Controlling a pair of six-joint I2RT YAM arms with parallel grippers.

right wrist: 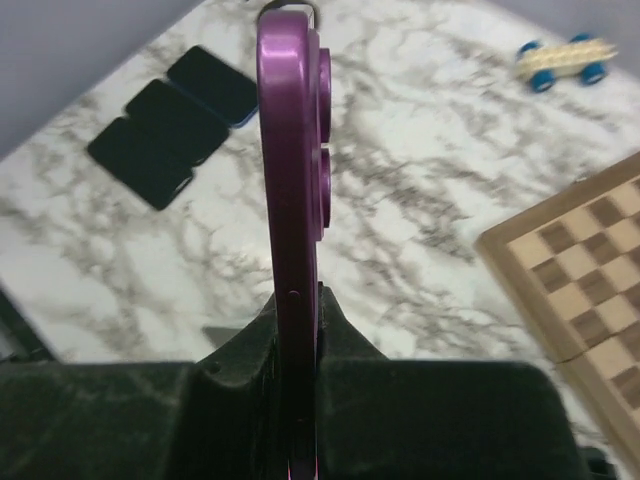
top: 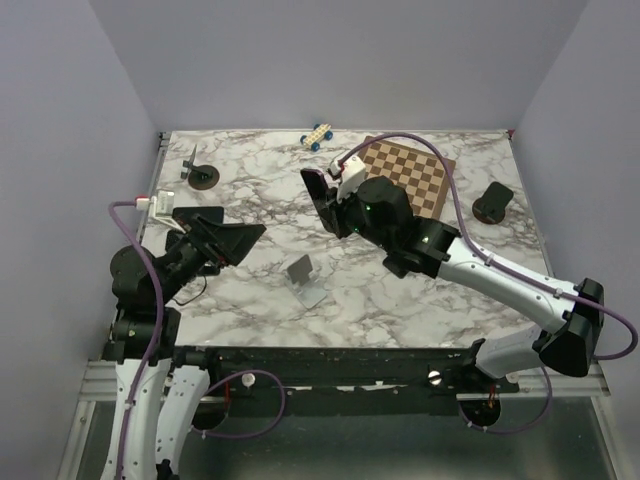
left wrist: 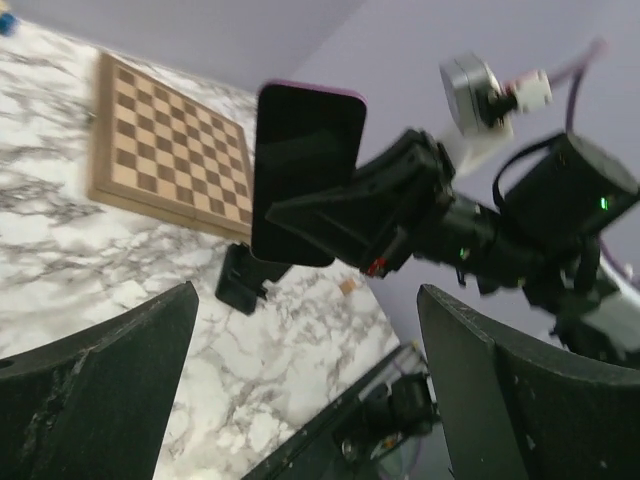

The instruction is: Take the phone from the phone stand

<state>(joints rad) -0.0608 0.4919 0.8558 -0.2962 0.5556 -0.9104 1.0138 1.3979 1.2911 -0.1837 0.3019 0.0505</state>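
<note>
right tool (right wrist: pixel 297 345) clamped on phone (right wrist: pixel 293 180), held above surface (top: pixel 250 290), apart from stand (top: pixel 305 280); left tool (top: pixel 232 240) spread apart, empty.

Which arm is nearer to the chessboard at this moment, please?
Right. The right arm, its jaws shut on the phone, hangs just beside the chessboard. The left arm, jaws open, sits well across the table from it.

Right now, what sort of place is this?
Probably a robot test cell, not a home: a marble-patterned table boxed in by plain walls, odd props like a chessboard and toy car, and the right gripper holding a phone.
</note>
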